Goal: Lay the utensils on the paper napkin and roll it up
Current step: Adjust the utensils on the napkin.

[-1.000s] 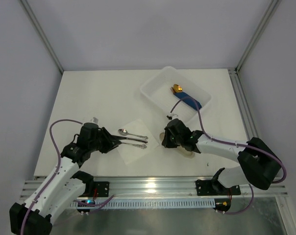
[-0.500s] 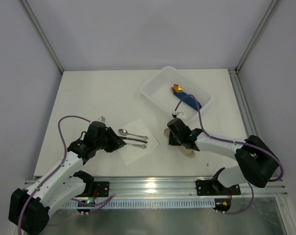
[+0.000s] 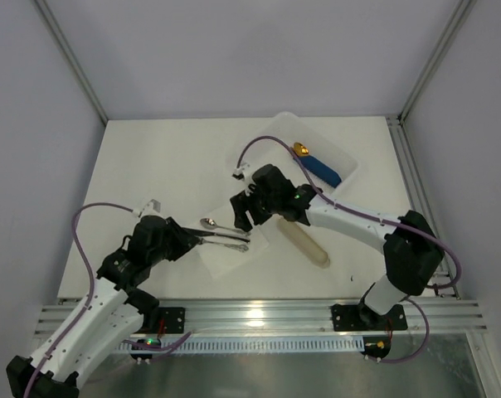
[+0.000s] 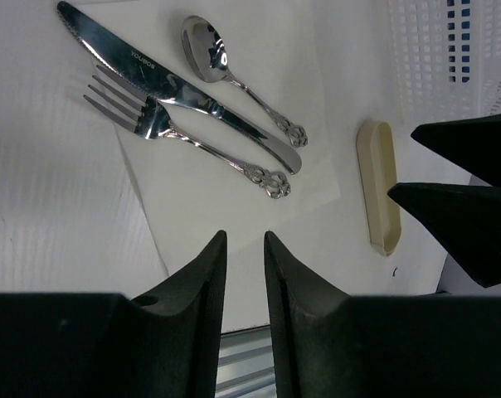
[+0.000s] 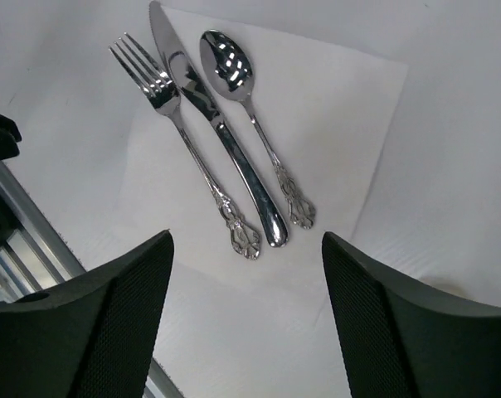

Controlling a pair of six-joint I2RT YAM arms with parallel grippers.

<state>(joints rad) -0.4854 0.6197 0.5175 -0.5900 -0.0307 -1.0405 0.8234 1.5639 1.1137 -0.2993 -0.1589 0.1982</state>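
Observation:
The utensils, a fork (image 5: pixel 184 133), a knife (image 5: pixel 226 149) and a spoon (image 5: pixel 234 75), lie side by side on the paper napkin (image 5: pixel 342 124), which is spread flat on the table. From above, the utensils (image 3: pixel 226 236) cross the napkin (image 3: pixel 234 253) in front of the arms. My left gripper (image 3: pixel 201 240) hovers at the napkin's left edge. In its wrist view the left gripper (image 4: pixel 244 236) shows a narrow gap with nothing in it. My right gripper (image 3: pixel 242 212) hangs over the handle ends; the right gripper (image 5: pixel 246 240) stands wide open and empty.
A beige oblong sleeve (image 3: pixel 304 242) lies on the table right of the napkin. Behind it stands a white plastic tray (image 3: pixel 275 133) holding a blue-handled, gold-tipped piece (image 3: pixel 317 168), partly covered by my right arm. The metal rail (image 3: pixel 250 313) runs along the near edge.
My right arm swung left from the beige sleeve to above the napkin and its jaws opened wide. The sleeve stays on the table. My left gripper shifted slightly and narrowed a little.

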